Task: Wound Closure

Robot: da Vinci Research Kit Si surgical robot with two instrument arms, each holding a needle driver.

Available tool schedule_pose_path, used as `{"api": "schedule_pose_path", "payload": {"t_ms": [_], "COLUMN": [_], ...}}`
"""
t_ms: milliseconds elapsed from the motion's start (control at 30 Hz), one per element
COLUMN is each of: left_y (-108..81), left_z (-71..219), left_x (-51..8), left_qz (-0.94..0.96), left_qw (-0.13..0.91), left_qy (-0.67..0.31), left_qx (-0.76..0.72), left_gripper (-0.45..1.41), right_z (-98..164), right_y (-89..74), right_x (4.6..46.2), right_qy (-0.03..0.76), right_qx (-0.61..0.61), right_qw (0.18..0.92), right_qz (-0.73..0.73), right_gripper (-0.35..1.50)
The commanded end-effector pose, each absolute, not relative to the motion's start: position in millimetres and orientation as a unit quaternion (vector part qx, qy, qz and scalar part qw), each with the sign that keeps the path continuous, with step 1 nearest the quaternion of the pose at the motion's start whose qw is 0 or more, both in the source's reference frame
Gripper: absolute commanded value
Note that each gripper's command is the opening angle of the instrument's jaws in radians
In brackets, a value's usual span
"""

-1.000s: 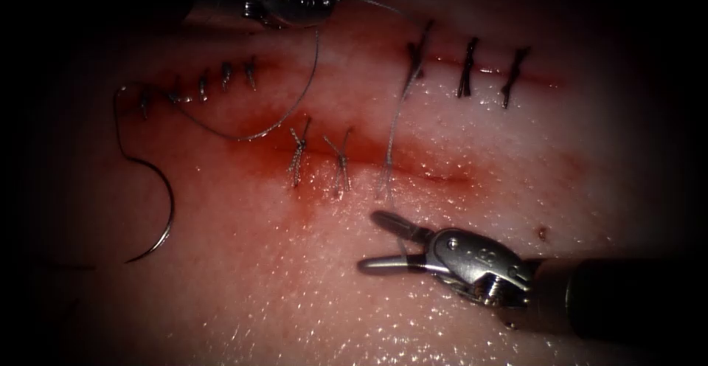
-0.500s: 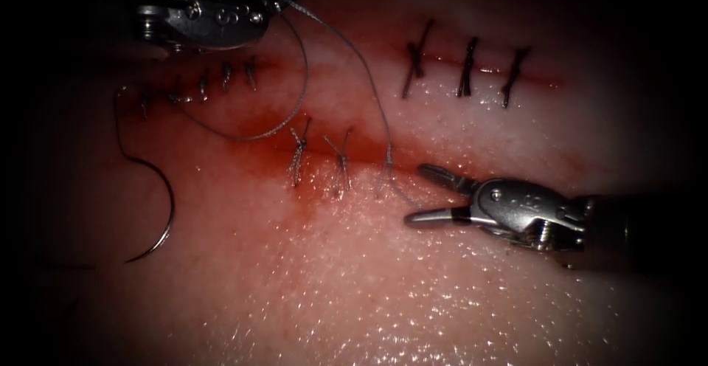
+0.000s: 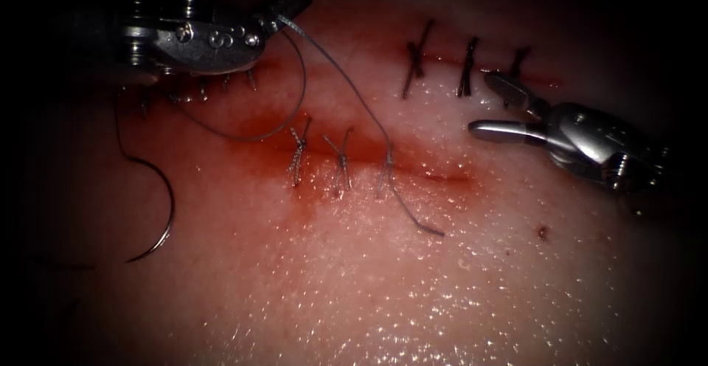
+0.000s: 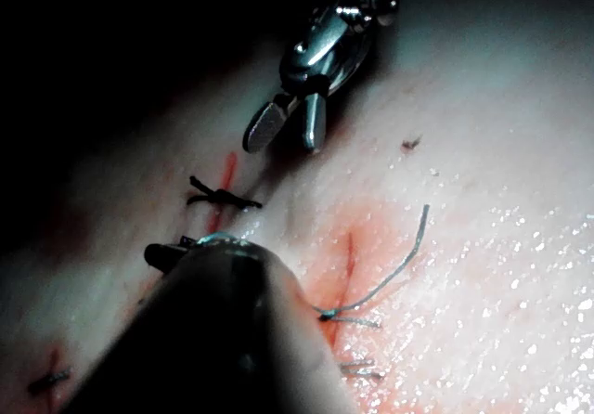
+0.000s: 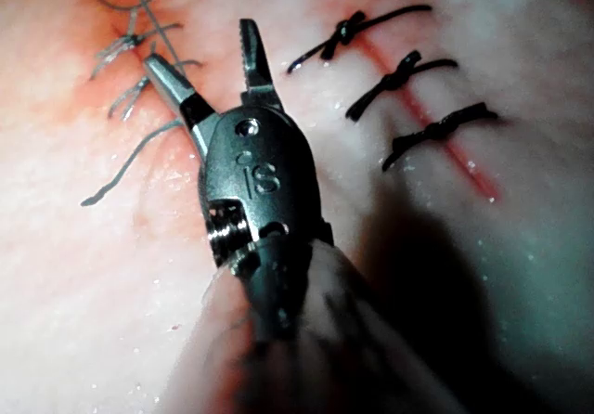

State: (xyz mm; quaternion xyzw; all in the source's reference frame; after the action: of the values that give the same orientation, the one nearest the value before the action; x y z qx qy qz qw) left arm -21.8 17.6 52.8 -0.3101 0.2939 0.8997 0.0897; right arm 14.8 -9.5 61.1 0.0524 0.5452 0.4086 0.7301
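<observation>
Tissue (image 3: 354, 292): glistening, bearing the cut (image 3: 420, 170). Needle (image 3: 158, 211): lying free on the surface, left of the cut, outside the tissue. Thread (image 3: 346, 89): running up from the cut. Right tool (image 3: 495, 104): jaws parted, gripping nothing. Left tool (image 3: 284, 8): jaws clamping the thread; tension wants keeping gentle.

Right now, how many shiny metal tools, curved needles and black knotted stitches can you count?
Shiny metal tools: 2 (left tool grips grey thread; right tool open, empty)
Curved steel needle: 1, loose on the tissue
Black knotted stitches: 3
Total: 6
</observation>
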Motion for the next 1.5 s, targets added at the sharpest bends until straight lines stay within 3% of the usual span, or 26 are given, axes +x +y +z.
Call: {"api": "schedule_pose_path", "payload": {"t_ms": [33,133,433,1367,1467,1500], "left_y": [17.3,17.0,16.8,16.4,16.2,16.0], "left_z": [53.2,52.9,52.6,50.8,50.3,50.0], "left_x": [-22.4,-22.5,-22.5,-24.3,-24.5,-24.6], "left_qz": [0.900,0.901,0.902,0.902,0.902,0.901], "left_qw": [0.090,0.086,0.083,0.081,0.078,0.079], "left_qy": [0.293,0.295,0.295,0.297,0.297,0.298], "left_qx": [-0.309,-0.305,-0.304,-0.303,-0.305,-0.306], "left_gripper": [-0.45,-0.45,-0.45,-0.45,-0.45,-0.45], "right_z": [63.3,66.5,67.8,70.0,70.6,70.9], "right_y": [-10.5,-11.7,-11.6,-10.5,-10.5,-10.7], "right_x": [17.7,20.9,24.5,29.8,30.4,30.5], "right_qy": [0.539,0.529,0.528,0.533,0.537,0.540], "right_qx": [0.053,0.055,0.034,0.026,0.025,0.023], "right_qw": [0.742,0.761,0.781,0.783,0.784,0.786], "right_qz": [0.396,0.371,0.331,0.319,0.311,0.300], "right_gripper": [1.47,1.47,1.47,1.43,1.33,1.11]}}
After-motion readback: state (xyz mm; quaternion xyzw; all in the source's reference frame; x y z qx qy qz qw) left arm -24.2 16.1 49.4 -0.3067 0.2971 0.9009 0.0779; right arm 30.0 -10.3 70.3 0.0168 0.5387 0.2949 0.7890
